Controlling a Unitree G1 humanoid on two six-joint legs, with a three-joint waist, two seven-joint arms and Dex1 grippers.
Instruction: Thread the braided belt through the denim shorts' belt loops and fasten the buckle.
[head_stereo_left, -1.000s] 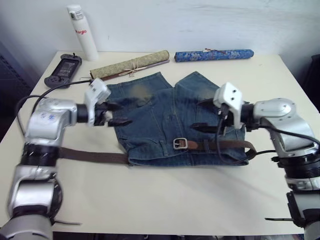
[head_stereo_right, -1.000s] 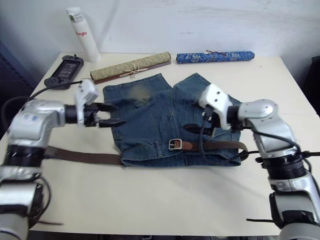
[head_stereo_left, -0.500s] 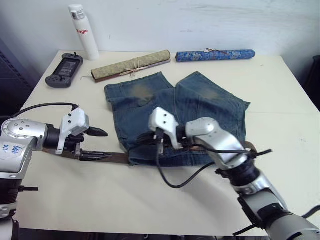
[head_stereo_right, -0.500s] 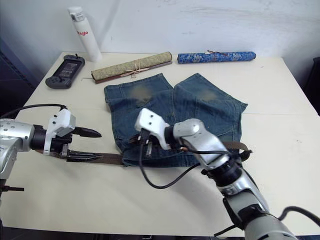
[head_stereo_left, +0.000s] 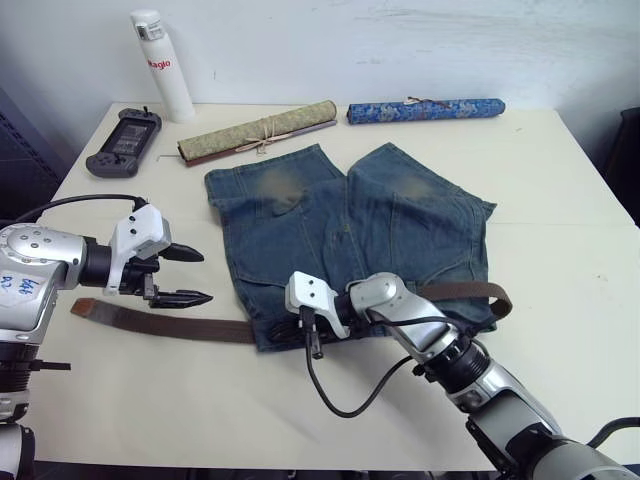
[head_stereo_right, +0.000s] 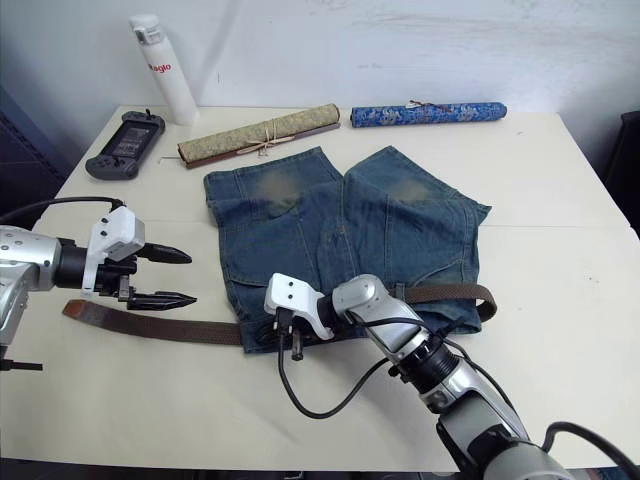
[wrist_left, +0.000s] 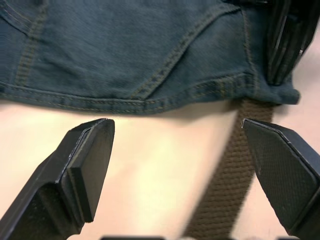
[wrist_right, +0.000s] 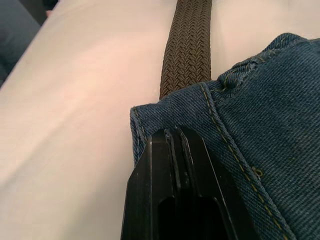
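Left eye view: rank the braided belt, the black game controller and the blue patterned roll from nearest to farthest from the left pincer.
1. braided belt, on the table just below the left pincer.
2. black game controller, at the far left corner.
3. blue patterned roll, along the far edge, right of centre.

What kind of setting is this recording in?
Probably an indoor lab or test room, staged for the task: a plain cream table against a bare white wall, with shorts, a belt and odd props like a white bottle.
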